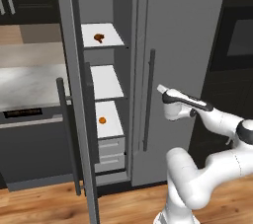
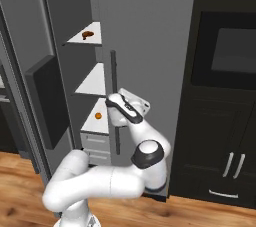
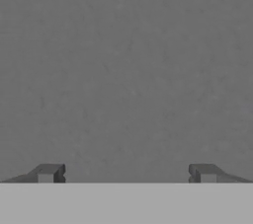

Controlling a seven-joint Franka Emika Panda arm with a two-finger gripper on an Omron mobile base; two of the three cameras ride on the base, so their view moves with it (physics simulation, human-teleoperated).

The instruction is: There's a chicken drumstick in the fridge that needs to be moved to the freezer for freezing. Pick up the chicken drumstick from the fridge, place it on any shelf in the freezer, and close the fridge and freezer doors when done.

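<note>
The freezer door (image 1: 74,94), with its black dispenser panel (image 2: 47,101), stands wide open to the left. The dark reddish-brown chicken drumstick (image 1: 99,37) (image 2: 87,34) lies on the freezer's top white shelf (image 1: 112,40). The plain grey fridge door (image 1: 183,45) (image 2: 150,46) is shut. My gripper (image 3: 126,173) (image 1: 161,90) is open and empty. It is held close against the fridge door, just right of its vertical bar handle (image 1: 148,99), and the hand view looks flat onto that grey surface.
A small orange ball (image 1: 102,120) sits on the freezer's lowest shelf, above the grey drawers (image 1: 111,149). A marble counter (image 1: 24,80) with a dark appliance below lies to the left. Black cabinets with a wall oven (image 2: 230,56) stand on the right.
</note>
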